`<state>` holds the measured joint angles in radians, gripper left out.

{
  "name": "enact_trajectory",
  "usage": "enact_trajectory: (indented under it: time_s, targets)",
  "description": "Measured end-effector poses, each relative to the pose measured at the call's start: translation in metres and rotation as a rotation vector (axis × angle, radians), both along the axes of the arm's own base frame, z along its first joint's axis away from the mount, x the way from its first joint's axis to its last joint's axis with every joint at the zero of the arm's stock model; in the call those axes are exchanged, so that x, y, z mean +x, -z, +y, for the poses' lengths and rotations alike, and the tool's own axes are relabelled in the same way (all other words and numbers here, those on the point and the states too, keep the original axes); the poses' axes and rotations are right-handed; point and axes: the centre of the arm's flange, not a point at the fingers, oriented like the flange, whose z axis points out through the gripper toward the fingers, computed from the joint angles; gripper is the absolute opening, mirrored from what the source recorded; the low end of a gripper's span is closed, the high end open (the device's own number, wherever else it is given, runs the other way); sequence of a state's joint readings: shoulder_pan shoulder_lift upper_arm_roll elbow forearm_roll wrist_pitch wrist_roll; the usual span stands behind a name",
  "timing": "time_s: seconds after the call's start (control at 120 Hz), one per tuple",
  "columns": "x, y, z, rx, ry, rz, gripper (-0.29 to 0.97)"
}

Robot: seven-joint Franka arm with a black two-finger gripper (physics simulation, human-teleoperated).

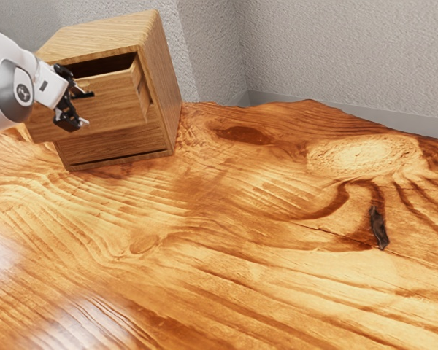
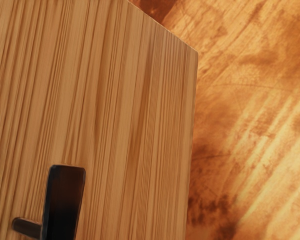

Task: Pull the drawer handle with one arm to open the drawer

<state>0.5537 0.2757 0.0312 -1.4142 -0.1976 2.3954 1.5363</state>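
The drawer (image 1: 95,102) sits in the upper part of the wooden cabinet (image 1: 159,80) at the far end of the table (image 1: 263,240); it is already part-way out, with a dark gap showing above its front and a strip of its side wall bared. The gripper (image 1: 74,102) is right at the drawer front; in the wrist view the dark handle (image 2: 64,202) lies just under the hand, but whether the pincer is clamped on it I cannot tell. The opening looks begun, perhaps a third done; the rest of the pull remains.
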Motion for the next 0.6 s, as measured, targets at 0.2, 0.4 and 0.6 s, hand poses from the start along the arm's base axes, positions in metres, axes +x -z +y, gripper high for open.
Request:
enact_trajectory:
  time_s: [0.2,0.4,0.6]
  targets:
    - [0.0,0.006,-0.001,-0.016,-0.002,0.004,0.73]
    - [0.013,-0.003,-0.037,-0.012,0.049,-0.006,0.66]
    - [-0.004,-0.049,-0.11,-0.003,0.111,-0.027,0.67]
